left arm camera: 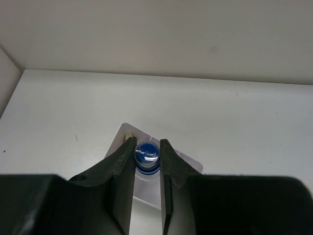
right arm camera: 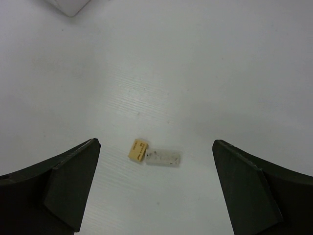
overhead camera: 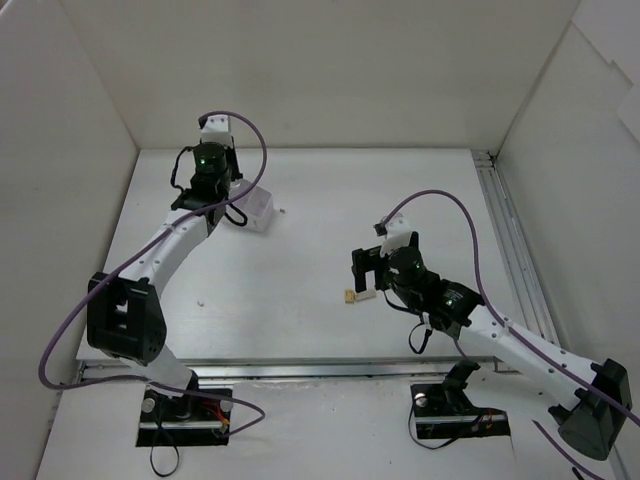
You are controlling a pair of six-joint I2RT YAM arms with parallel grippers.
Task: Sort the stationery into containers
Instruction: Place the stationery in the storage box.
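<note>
My left gripper is shut on the blue-and-white tube, seen end-on by its blue cap, and holds it over the white box. In the top view the left gripper is at the box near the back left. My right gripper is open and empty above a tan eraser and a white eraser, which lie touching on the table between the fingers. In the top view the right gripper hovers by the tan eraser. No pens show.
White walls close in the table at the back and both sides. A metal rail runs along the right edge. A corner of the box shows at the top left of the right wrist view. A tiny speck lies at the left.
</note>
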